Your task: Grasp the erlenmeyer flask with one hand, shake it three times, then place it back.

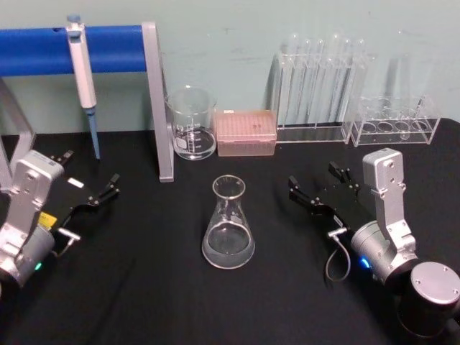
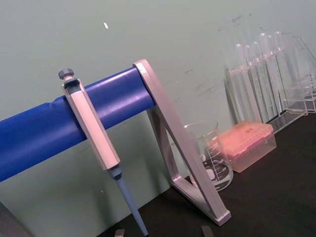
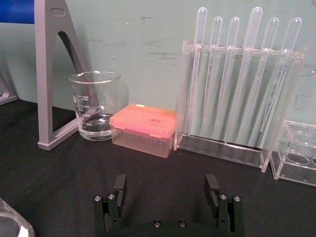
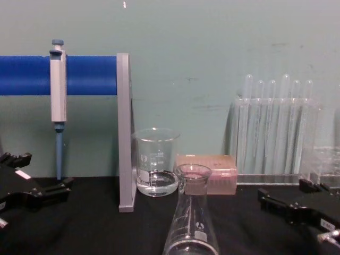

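The erlenmeyer flask stands upright on the black table, free of both grippers, and serves as the landmark here; in the chest view it rises in the near centre foreground, and a corner of its base shows in the right wrist view. To the right of the flask, well apart from it, the right gripper rests low over the table with its long black jaws spread wide and nothing between them; its fingers stand far apart in the right wrist view, and it enters the chest view from the right edge. To the left of the flask, also well apart, the left gripper sits near the table with its jaws parted wide and empty; it shows at the left edge of the chest view. Behind the flask and slightly left stands a glass beaker holding a little clear liquid, and just beside the beaker on its right lies a pink tip box. Left of the beaker a grey stand leg carries a blue bar, from which a pipette hangs. Farther behind the flask to the right, a clear rack of tubes stands against the wall, with a lower clear rack beside it.
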Robot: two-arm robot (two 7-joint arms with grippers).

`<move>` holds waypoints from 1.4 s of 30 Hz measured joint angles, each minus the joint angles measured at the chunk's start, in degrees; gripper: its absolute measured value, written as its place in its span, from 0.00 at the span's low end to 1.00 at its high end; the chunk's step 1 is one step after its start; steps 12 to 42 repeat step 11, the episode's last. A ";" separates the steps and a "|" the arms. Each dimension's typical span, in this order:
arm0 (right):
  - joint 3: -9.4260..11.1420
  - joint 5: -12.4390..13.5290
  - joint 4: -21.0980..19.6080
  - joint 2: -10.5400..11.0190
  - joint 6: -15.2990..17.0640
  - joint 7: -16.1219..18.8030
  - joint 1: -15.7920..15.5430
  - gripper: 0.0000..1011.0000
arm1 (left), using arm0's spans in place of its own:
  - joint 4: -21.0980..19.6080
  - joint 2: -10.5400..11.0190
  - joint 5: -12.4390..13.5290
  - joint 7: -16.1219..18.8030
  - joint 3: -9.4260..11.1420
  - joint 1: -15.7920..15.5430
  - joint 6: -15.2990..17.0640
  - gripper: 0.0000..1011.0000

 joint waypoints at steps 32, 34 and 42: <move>0.00 0.00 0.00 0.00 0.00 0.00 0.00 0.99 | 0.00 0.00 0.00 0.00 0.00 0.00 0.00 0.99; 0.00 0.00 0.00 0.00 0.00 0.00 0.00 0.99 | 0.00 0.00 0.00 0.00 0.00 0.00 0.00 0.99; 0.00 0.00 0.00 0.00 0.00 0.00 0.00 0.99 | 0.00 0.00 0.00 0.00 0.00 0.00 0.00 0.99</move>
